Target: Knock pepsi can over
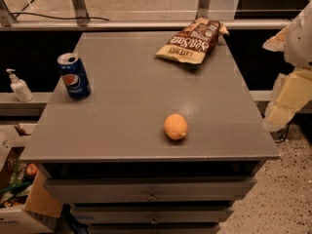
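1. Nearest, along the bottom of the frame, is the front edge of the grey table (146,145), with drawers under it (a cardboard box (19,213) sits on the floor at lower left).
2. A little farther in, right of centre, an orange fruit (175,126) lies alone on the tabletop.
3. At mid depth, at the right edge of the frame, the gripper (285,104) hangs beside the table, outside its right edge and over the floor. Nothing appears to be carried in it, and it is fully open.
4. At roughly the same depth on the opposite side, the pepsi can (74,76) stands upright near the table's left edge, long axis vertical, logo toward the camera. From the gripper the can lies to frame left, across the table's whole width and slightly farther back, so they are well apart. The orange sits on the near side of that line (probably no obstacle). A sideways push high on the can looks likeliest to tip it.
5. Farthest, in the upper middle, a brown snack bag (191,44) lies flat, with a soap bottle (18,86) on the ledge at far left.
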Motion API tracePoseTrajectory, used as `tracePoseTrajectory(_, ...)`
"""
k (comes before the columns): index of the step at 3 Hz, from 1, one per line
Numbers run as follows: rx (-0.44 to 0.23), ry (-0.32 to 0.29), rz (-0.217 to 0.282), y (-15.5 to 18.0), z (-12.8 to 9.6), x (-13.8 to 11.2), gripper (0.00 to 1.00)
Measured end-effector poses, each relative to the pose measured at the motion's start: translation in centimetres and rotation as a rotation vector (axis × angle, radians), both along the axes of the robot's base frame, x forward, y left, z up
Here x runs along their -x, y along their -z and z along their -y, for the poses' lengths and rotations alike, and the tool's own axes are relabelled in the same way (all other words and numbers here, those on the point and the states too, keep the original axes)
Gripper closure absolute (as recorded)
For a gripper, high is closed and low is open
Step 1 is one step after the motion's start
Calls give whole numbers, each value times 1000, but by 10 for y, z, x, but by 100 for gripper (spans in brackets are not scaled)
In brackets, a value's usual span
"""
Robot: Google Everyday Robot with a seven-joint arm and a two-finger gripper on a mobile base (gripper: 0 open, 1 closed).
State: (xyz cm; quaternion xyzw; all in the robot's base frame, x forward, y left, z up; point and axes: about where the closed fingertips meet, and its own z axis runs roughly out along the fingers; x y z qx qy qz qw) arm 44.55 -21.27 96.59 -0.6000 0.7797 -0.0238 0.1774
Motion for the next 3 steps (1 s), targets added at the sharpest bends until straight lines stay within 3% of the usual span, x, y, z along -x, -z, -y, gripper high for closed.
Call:
tracePoseTrajectory(2, -289, -99, 102, 31, -73, -84, 0)
tracePoseTrajectory(3, -467, -174, 113, 49, -118, -131, 0)
